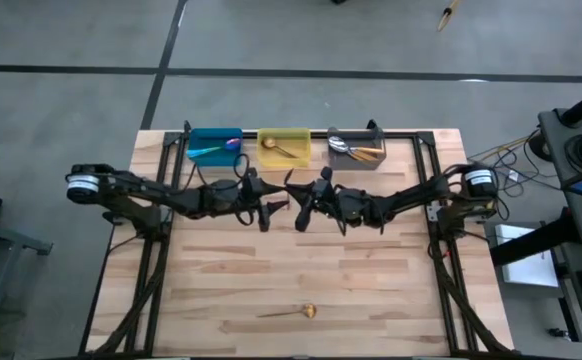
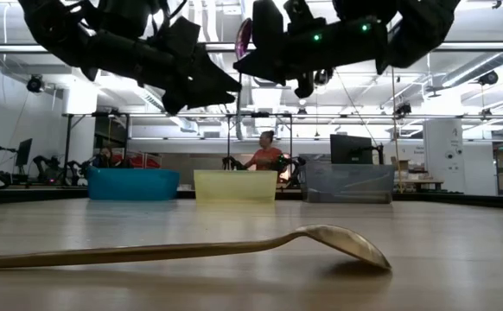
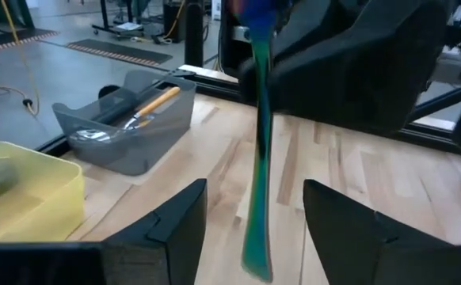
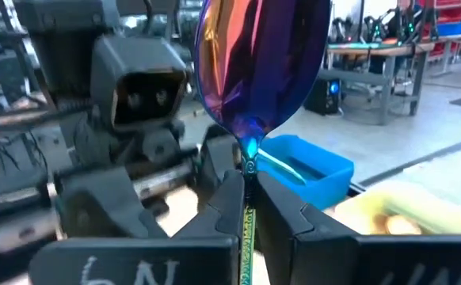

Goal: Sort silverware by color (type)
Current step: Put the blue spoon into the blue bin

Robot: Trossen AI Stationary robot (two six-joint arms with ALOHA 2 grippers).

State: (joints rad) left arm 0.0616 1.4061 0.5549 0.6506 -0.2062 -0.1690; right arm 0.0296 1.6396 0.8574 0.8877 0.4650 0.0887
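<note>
My right gripper (image 4: 249,190) is shut on an iridescent purple-blue spoon (image 4: 262,63) with a teal handle (image 3: 258,158), high over the table's middle (image 1: 306,205). My left gripper (image 3: 254,210) faces it from the left (image 1: 269,208) and is open. Its fingers (image 3: 175,226) stand on either side of the handle, apart from it. A gold spoon (image 1: 296,313) lies flat on the table near the front edge (image 2: 234,248). My right gripper pinches the spoon's neck (image 4: 249,168), where the bowl meets the teal handle, between its two fingers. The fingers come level from the table's right. The spoon stands about upright, bowl up, and its handle hangs down clear of the table.
Three bins stand in a row at the far edge: blue (image 1: 214,145) with a teal-handled spoon, yellow (image 1: 284,147) with a gold spoon, gray (image 1: 356,150) with orange-handled spoons. A person (image 2: 264,151) is in the room beyond.
</note>
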